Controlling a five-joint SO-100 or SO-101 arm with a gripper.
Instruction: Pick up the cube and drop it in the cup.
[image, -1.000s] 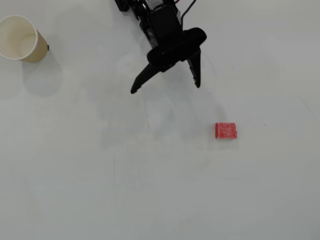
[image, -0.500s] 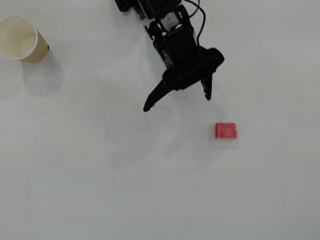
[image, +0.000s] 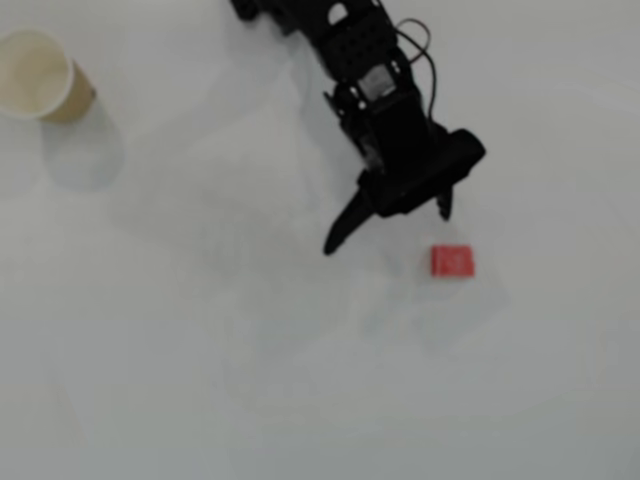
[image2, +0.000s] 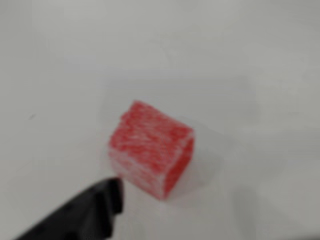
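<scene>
The red cube (image: 452, 261) lies on the white table, right of centre in the overhead view. My black gripper (image: 388, 230) is open and empty just above and to the left of it, one fingertip close to the cube's upper edge, the other spread far to the left. In the wrist view the speckled cube (image2: 150, 152) fills the middle, and one black finger (image2: 90, 212) shows at the bottom left, just short of it. The cream paper cup (image: 35, 75) stands upright at the far top left, well away from the gripper.
The arm (image: 360, 60) comes in from the top centre of the overhead view. The white table (image: 200, 350) is plain, with faint shadows near the cup and the cube.
</scene>
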